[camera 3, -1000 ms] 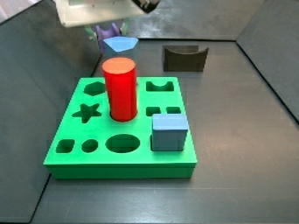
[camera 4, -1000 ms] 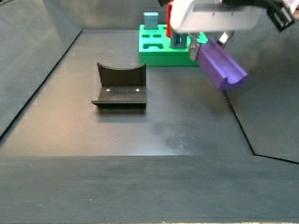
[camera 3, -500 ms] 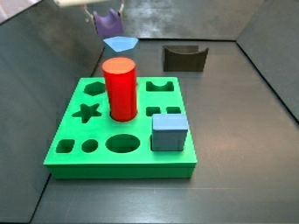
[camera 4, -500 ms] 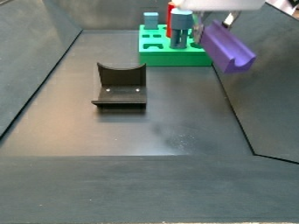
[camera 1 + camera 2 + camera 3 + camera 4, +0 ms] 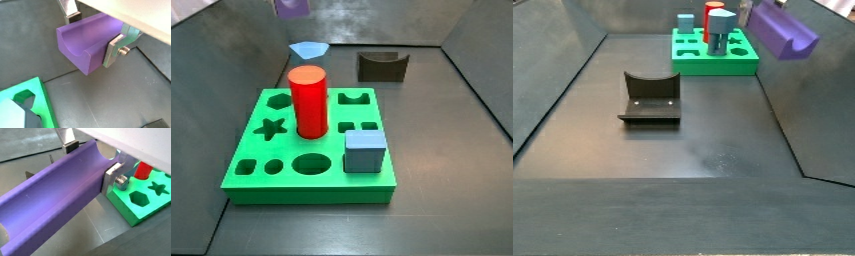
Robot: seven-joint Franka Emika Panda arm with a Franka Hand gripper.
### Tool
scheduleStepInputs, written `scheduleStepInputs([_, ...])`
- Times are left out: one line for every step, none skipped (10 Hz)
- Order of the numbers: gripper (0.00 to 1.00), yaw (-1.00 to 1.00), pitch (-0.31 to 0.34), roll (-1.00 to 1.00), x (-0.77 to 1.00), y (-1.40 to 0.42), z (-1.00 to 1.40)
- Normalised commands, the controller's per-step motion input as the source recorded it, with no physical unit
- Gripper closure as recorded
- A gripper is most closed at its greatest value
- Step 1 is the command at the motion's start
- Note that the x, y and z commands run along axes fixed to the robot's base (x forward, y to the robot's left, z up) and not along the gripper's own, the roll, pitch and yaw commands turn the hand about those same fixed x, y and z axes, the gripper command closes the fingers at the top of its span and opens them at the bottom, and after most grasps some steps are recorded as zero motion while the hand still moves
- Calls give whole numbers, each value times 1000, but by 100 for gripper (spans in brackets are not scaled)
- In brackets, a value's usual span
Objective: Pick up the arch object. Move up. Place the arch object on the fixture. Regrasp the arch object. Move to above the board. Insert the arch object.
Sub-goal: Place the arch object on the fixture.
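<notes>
The gripper (image 5: 93, 37) is closed on the purple-lavender plastic arch prism (image 5: 87, 42): in both wrist views 2 flat silver fingers (image 5: 112, 176) clamp its long sides, hollow face outward. In both side views the prism (image 5: 782, 28) hangs high, clear of the floor, at the top edge of frame (image 5: 293, 7); the gripper body itself is out of frame there.

Handling, as a judgement: the prism looks rigid, smooth and light. Its flat sides may slip under a weak clamp, and the long overhang beyond the fingers would lever it if bumped. Grasp across the 2 flat side walls, not the curved groove.

The dark brown-black fixture block with the U-shaped hollow (image 5: 649, 98) stands empty on the floor, well apart from the bright green slab board (image 5: 271, 185). The board carries a red cylinder (image 5: 309, 100) and a blue-grey cube (image 5: 365, 151). A pale blue pentagon piece (image 5: 306, 48) stands on the board near its far edge.
</notes>
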Motion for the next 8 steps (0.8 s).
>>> scheduleStepInputs([100,-1000,377,-37,1000,55,-120])
scheduleStepInputs([100,-1000,399,-53,1000,54,-137])
scheduleStepInputs([100,-1000,436,-74,1000,54,-129])
scheduleStepInputs([100,-680,370,-82,1000,51,-104])
scheduleStepInputs([100,-397,267,-90,1000,47,-99])
scheduleStepInputs([100,-243,198,-97,1000,45,-94])
scheduleStepInputs([100,-153,168,-103,1000,43,-84])
scheduleStepInputs([100,-90,156,-110,1000,41,-74])
